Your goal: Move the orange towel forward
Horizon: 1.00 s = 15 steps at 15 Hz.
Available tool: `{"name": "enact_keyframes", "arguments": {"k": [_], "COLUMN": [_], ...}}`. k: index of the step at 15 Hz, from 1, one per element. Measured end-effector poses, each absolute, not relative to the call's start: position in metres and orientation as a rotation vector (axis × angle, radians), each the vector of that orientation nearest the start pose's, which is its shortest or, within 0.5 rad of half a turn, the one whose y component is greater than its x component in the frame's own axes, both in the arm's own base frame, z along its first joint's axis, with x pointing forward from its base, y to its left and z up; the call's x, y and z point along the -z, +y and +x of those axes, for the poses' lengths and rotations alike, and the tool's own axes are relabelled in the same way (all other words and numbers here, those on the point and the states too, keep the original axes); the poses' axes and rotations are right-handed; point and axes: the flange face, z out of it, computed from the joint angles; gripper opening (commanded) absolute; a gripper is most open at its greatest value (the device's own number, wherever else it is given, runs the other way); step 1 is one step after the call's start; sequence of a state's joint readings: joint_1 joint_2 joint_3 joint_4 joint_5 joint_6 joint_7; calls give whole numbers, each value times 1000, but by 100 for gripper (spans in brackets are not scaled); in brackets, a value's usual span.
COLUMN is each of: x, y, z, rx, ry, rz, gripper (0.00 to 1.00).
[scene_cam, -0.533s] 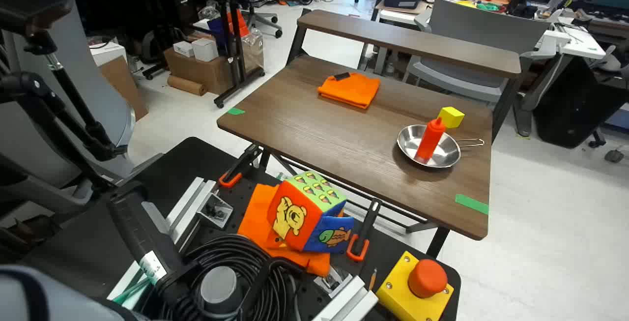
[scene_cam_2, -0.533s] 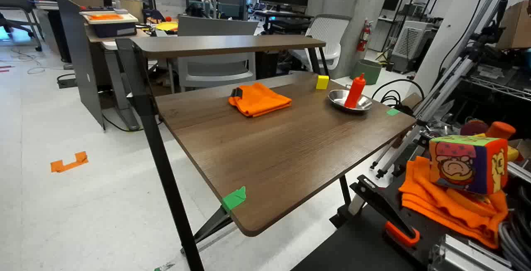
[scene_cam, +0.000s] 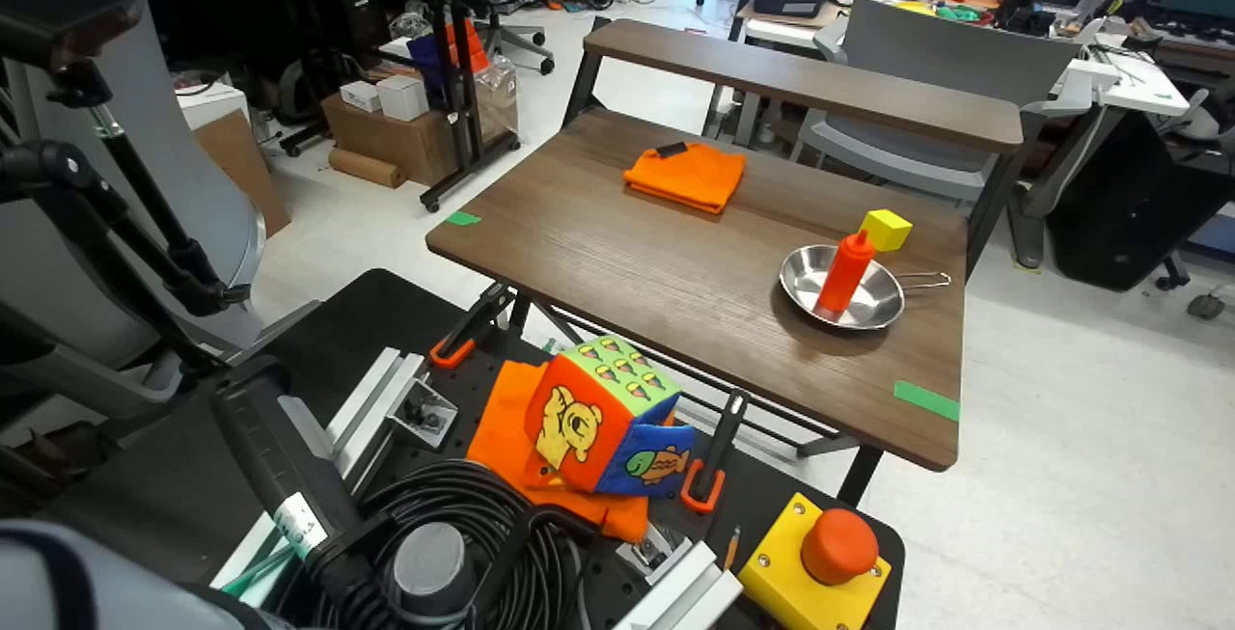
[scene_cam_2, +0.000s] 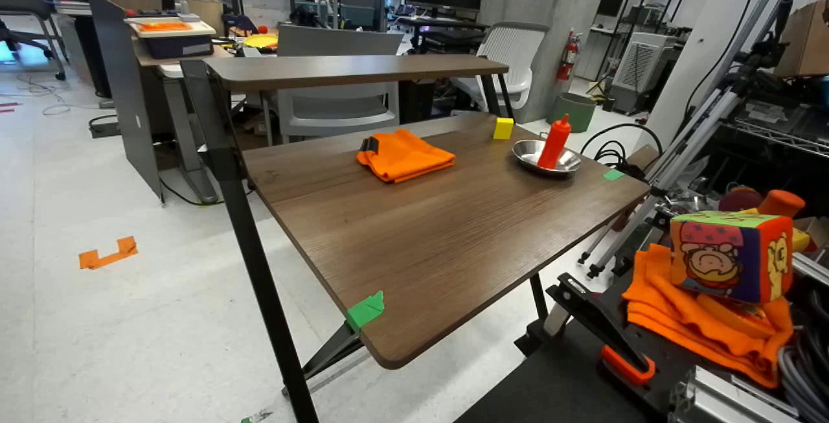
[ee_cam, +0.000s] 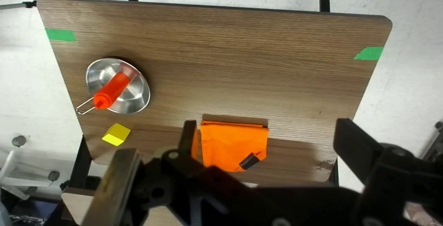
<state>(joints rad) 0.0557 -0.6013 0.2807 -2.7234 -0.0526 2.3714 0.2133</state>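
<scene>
Table [scene_cam_2: 414, 248]: orange towel [ee_cam: 230, 137] lies near its back edge; which way "forward" runs is unclear, and a misread could push it over that edge
Shelf [scene_cam: 801, 80]: raised along the same edge; a descent too far back might strike it
Gripper [ee_cam: 267, 125]: spread wide, grasping nothing; the orange towel sits off-centre in the wrist view, closing on it so aligned would likely drag it askew
Orange towel: folded flat; a shallow pinch may take only the top layer and unfold the rest
Pan [ee_cam: 136, 96]: well apart from the orange towel; a sideways swing could catch its rim
Red bottle [ee_cam: 112, 89]: stands in the pan; tall, so a bump there probably topples it
Dark patch [ee_cam: 249, 161]: on the orange towel, tag or clip unclear; grip might slip there
</scene>
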Motion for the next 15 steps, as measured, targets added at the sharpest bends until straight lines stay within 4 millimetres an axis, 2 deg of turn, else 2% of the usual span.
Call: {"name": "enact_keyframes", "arguments": {"k": [5, 7, 9, 11, 15], "x": [-419, -418, -419, -419, -408], "y": [118, 115, 106, 92, 57], "z": [356, 366, 386, 415, 487], "rx": [435, 423, 449, 513, 551], "ry": [-204, -179, -147, -98, -6], "rz": [-3240, -3241, -3238, -3213, -3186], "gripper": [100, 100, 100, 100, 100]}}
